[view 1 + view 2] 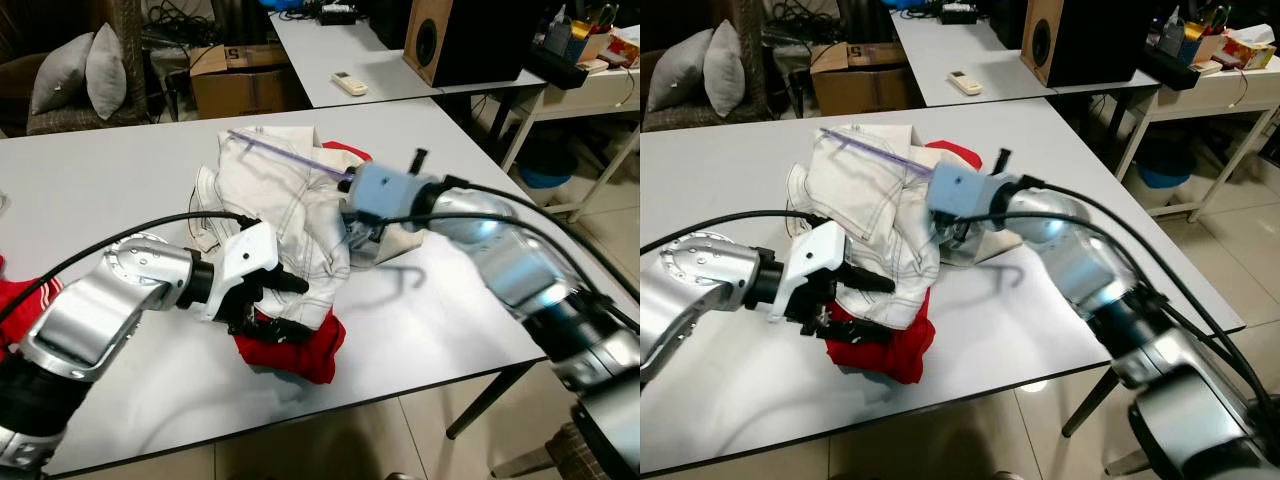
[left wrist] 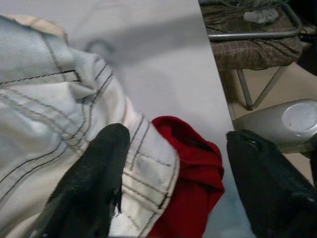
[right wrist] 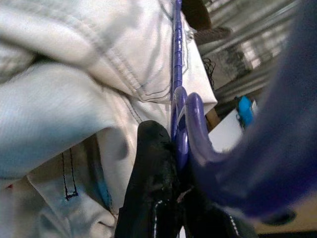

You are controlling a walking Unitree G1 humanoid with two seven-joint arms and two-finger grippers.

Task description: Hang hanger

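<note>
White and matte, the desk (image 1: 120, 170) carries a heap of clothing near its front edge, with a second desk, a cardboard box and a wooden speaker behind it.

Over that heap the right tool holds up the purple plastic hanger (image 1: 290, 155), thin and ribbed along its bar, with a smooth rounded hook. Its long axis runs diagonally from the far side of the pile toward the robot's right, so the hook end (image 3: 190, 124) sits right at the right tool (image 1: 352, 222). That tool is pressed together on the hanger just where bar meets hook, as the right wrist view shows, with cloth bunched against its black fingers (image 3: 153, 168). The right arm is therefore plainly the one holding it up.

Under and around the hanger is a white denim jacket (image 1: 285, 215), stiff and crumpled, with dark contrast stitching along its seams. Beneath that, a soft red garment (image 1: 300, 345) spills toward the desk edge.

The left tool (image 1: 275, 305) stands spread, one finger (image 2: 94, 173) resting on the jacket's hem and the other beyond the red cloth, gripping nothing. From there it looks ready to hold the fabric down.
</note>
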